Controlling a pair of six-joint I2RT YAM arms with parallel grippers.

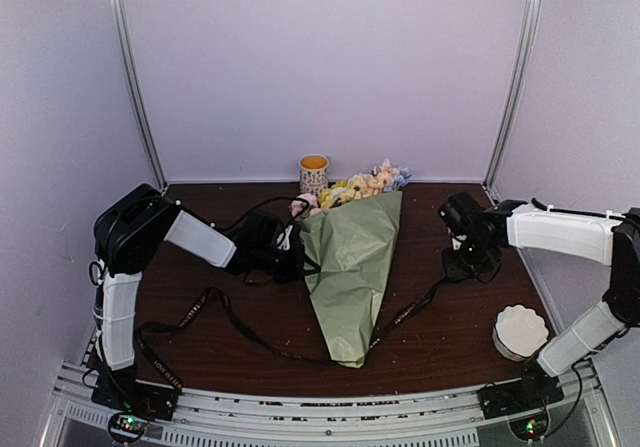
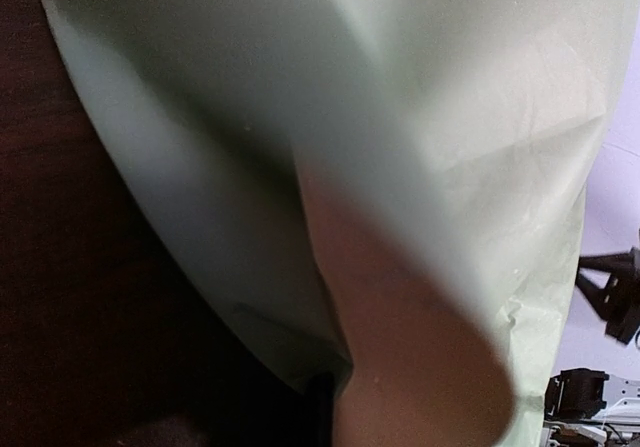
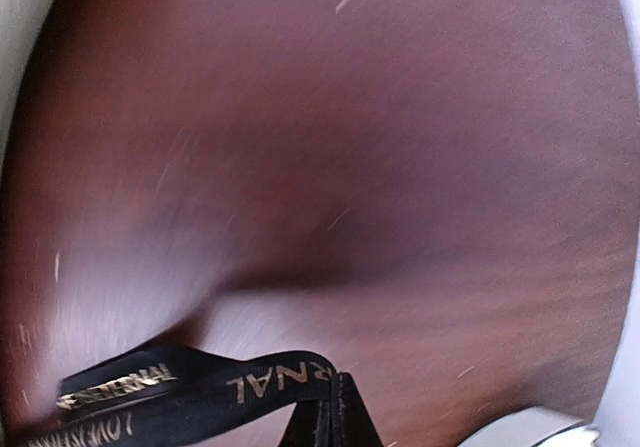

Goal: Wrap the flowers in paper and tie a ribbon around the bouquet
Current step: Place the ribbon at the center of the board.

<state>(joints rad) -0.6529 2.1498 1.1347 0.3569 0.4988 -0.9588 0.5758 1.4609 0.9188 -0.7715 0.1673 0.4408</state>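
dark wooden tabletop (image 1: 440, 337) fills the booth, pale walls on three sides. nearest, along the metal rail (image 1: 330, 412) that carries the arm bases, the black lettered ribbon (image 1: 405, 314) trails from the left base, loops across the wood, passes by the narrow tip of the paper (image 1: 350, 267) and climbs to the right tool (image 1: 460, 265). that tool is closed on the ribbon; its wrist view shows the band (image 3: 250, 382) pinched at the bottom edge.

near the right base sits a white scalloped stack (image 1: 521, 330), well apart from the work.

mid-table, the sage-green paper lies rolled into a cone around the stems. the left tool (image 1: 290, 257) is closed at the cone's left edge and appears to pinch the sheet, which fills its wrist view with the peach face curling inward (image 2: 420, 367); a dark fingertip is in view there at the bottom edge.

the step looks like bringing the ribbon around the cone. doing it well likely means the left tool keeps the wrap closed while the right draws the ribbon across the narrow part, low and taut, without dragging the cone.

farther back, the flowers (image 1: 365, 184) spill from the cone's wide mouth, just beside a patterned cup (image 1: 314, 175) at the back wall, which could be knocked if the bouquet shifts.
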